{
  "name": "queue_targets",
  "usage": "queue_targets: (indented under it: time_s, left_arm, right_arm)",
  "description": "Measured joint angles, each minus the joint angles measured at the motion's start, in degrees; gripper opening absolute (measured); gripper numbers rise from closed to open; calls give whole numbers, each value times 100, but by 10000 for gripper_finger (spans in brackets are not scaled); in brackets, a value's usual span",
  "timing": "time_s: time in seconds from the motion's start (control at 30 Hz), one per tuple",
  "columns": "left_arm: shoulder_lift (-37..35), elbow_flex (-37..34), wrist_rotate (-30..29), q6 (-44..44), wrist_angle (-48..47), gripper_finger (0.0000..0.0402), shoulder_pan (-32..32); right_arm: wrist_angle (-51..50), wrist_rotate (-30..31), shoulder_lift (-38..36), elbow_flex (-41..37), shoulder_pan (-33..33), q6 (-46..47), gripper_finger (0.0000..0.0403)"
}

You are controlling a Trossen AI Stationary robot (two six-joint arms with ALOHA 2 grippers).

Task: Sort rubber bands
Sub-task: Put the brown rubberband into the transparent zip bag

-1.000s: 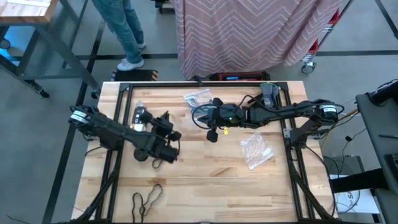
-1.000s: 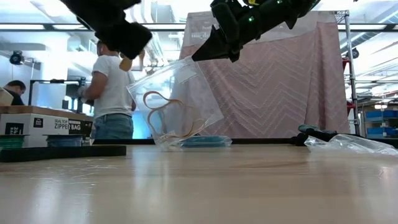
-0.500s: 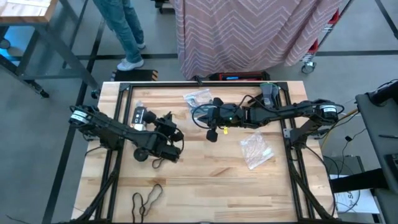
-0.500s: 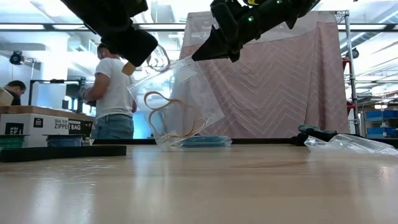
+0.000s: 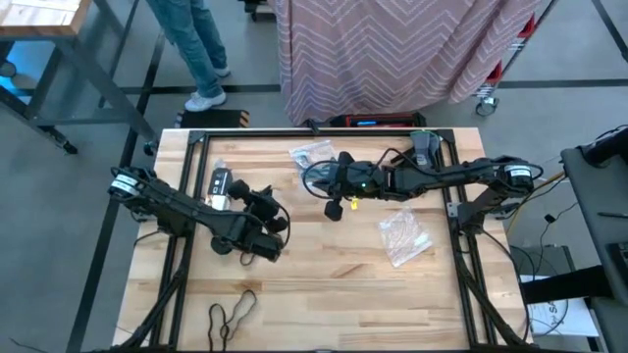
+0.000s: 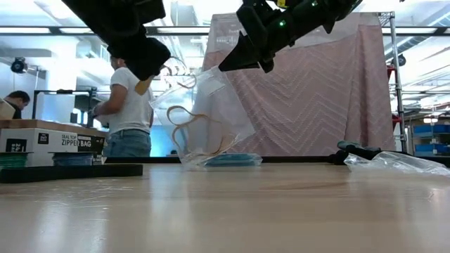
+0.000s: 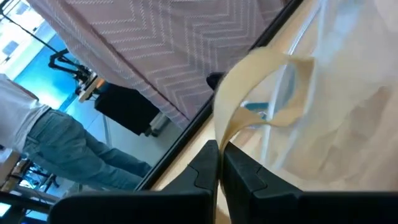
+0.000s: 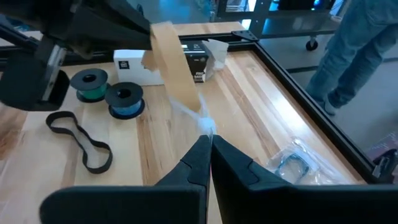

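Note:
A clear plastic bag (image 6: 211, 116) with tan rubber bands (image 6: 200, 133) inside hangs over the table's middle, with my right gripper (image 8: 208, 142) shut on it. My left gripper (image 7: 219, 152), just left of the bag in the low view (image 6: 148, 67), is shut on another tan rubber band (image 7: 249, 81), whose loop reaches out to the bag's mouth. A black rubber band (image 8: 81, 140) lies flat on the table below. Another black band lies near the front edge. My left gripper pinches the tan band's near end (image 7: 217, 134) between its two fingers. The loop sticks out past the fingertips, clear of the table, and curves toward the bag (image 7: 348, 93). My right gripper pinches the bag's top edge (image 8: 204, 126) between its fingertips, slanting down from the table's right side. The bag hangs below the fingers, mouth up; whether its lower end (image 6: 190, 161) rests on the table, I cannot tell.
A green tape roll (image 8: 90, 81), a blue one (image 8: 124, 99) and a white box (image 8: 134, 65) stand at the far left. A bag of blue bands (image 5: 312, 154) lies at the far middle, another clear bag (image 5: 404, 235) at the right. A person (image 6: 130, 105) stands beyond the table.
My left gripper has rolled and dipped a little toward the hanging bag, staying shut, and has brought its tan band's loop to the bag's mouth. The bag's open top has narrowed slightly. My right gripper has kept still.

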Motion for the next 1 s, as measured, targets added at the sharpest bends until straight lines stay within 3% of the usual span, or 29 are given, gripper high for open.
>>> queue_targets:
  time_s: [0.27, 0.43, 0.57, 0.73, 0.9, 1.0]
  left_arm:
    - [0, 0, 238, 275, 19, 0, -106]
    - [0, 0, 871, 459, 87, 0, 80]
    - [0, 75, 1688, 1297, 141, 0, 381]
    - [0, 511, 1909, 2487, 215, 0, 580]
    - [0, 949, 3294, 3878, 551, 0, 820]
    - [0, 1036, 3444, 4413, 687, 0, 921]
  right_arm:
    - [-31, -2, -2, 0, -4, -123, 0]
    - [10, -11, -2, 0, -4, -276, 0]
    - [42, -208, -2, 0, -4, -392, 0]
    - [42, -337, -4, 0, -4, -498, 0]
    - [37, -345, -3, 0, -4, -505, 0]
    - [34, -411, -4, 0, -2, -604, 0]
